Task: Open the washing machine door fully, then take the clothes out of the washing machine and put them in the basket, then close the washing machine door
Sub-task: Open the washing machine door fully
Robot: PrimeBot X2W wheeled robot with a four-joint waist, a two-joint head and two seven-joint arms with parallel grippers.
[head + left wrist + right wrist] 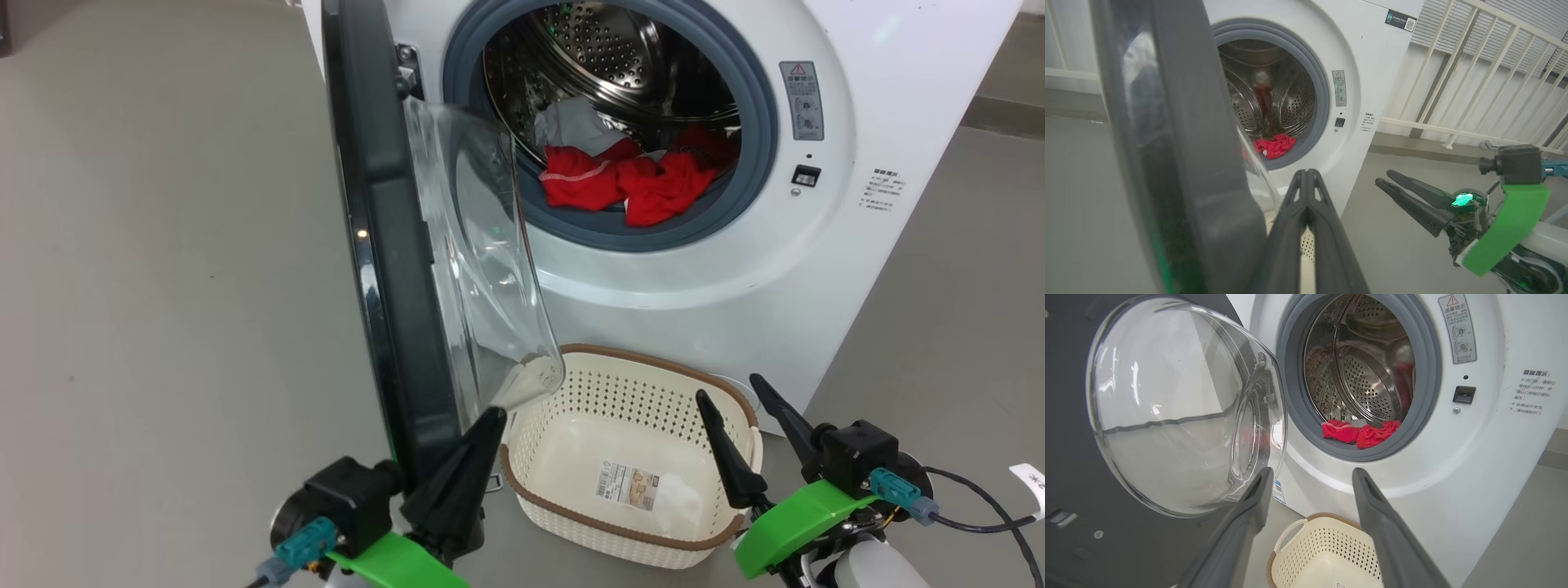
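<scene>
The washing machine (824, 269) stands with its door (392, 245) swung out, edge-on to my head view, the glass bowl (1175, 408) facing right. Red clothes (629, 184) and a white-grey piece (575, 122) lie at the drum's front lip; the red clothes (1359, 433) also show in the right wrist view. On the floor below the opening sits the basket (645, 363), holding nothing but a sticker. My left gripper (494, 416) is shut, with its tip against the door's lower inner edge. My right gripper (728, 388) is open over the basket's right side, holding nothing.
Grey floor surrounds the machine, with free room left of the door. A white railing (1474, 81) runs behind the machine on the right. A black cable (980, 506) trails from my right wrist.
</scene>
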